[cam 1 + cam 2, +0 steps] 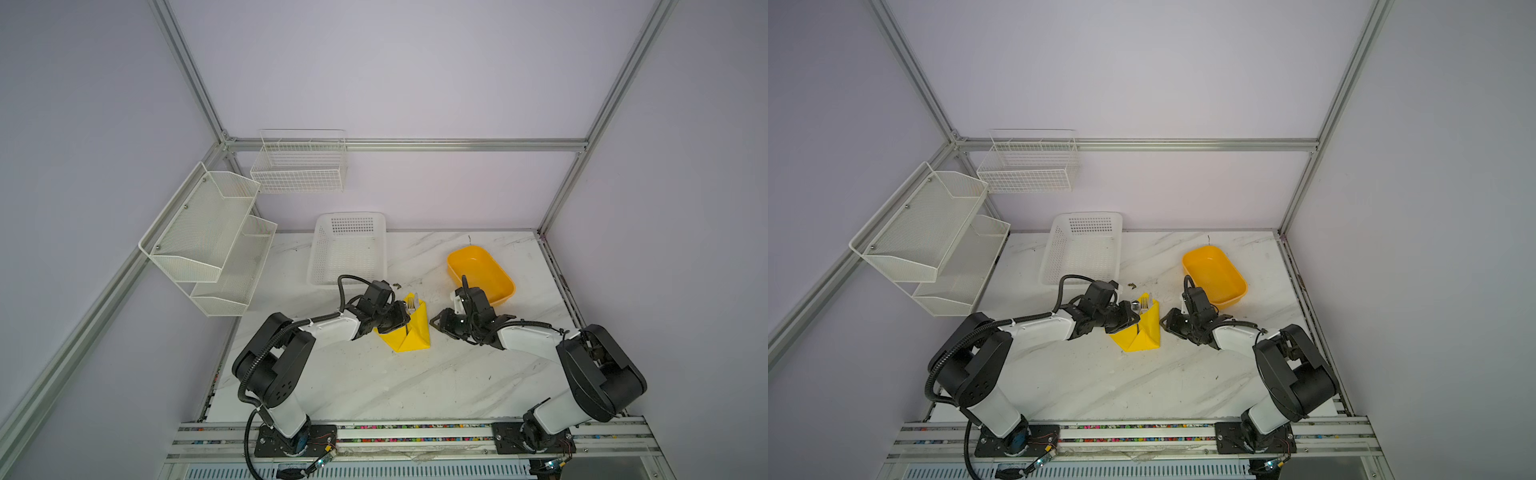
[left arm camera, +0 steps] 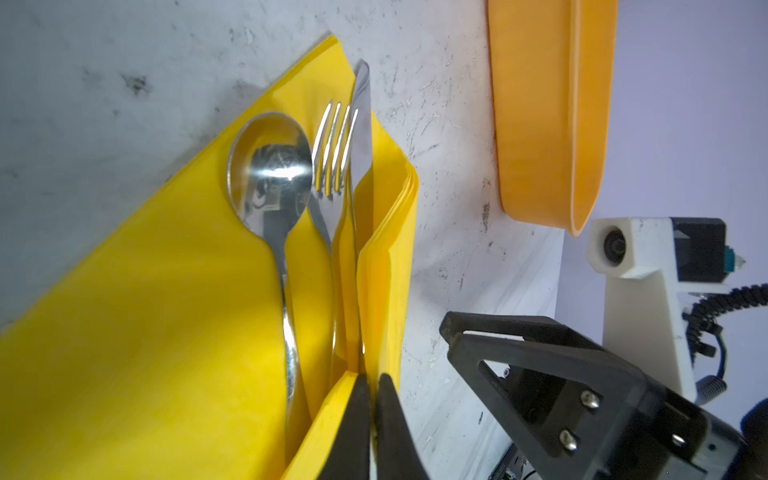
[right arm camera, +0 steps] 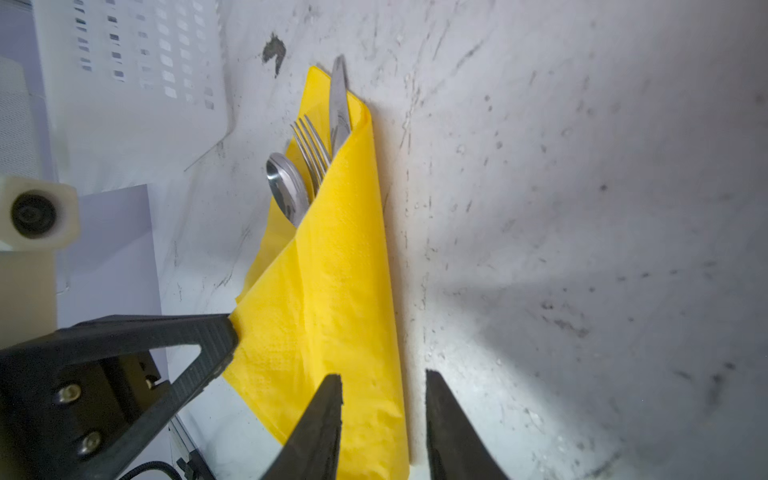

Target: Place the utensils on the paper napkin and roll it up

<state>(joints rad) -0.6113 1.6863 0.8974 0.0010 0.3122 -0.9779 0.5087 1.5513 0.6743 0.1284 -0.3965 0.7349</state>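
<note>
**Left gripper pinches the flap over the cutlery**

In both top views the yellow napkin (image 1: 411, 336) lies at the centre of the table (image 1: 374, 382), between the two arms, and is partly folded into a wedge. The spoon (image 2: 270, 166), fork (image 2: 332, 187) and knife (image 2: 362, 120) lie side by side in its fold. Their heads poke out at the upper end and their handles run under the paper. The left gripper (image 2: 373, 380) is closed on the edge of the raised flap, probably to draw the paper across the cutlery so that rolling can start. The right gripper (image 3: 384, 376) hovers at the napkin's right-hand edge with its jaws narrowly parted, holding nothing. It seems placed to pin or tuck that side. The orange tub (image 1: 482, 274) and white basket (image 1: 349, 249) stand apart toward the back.
</note>
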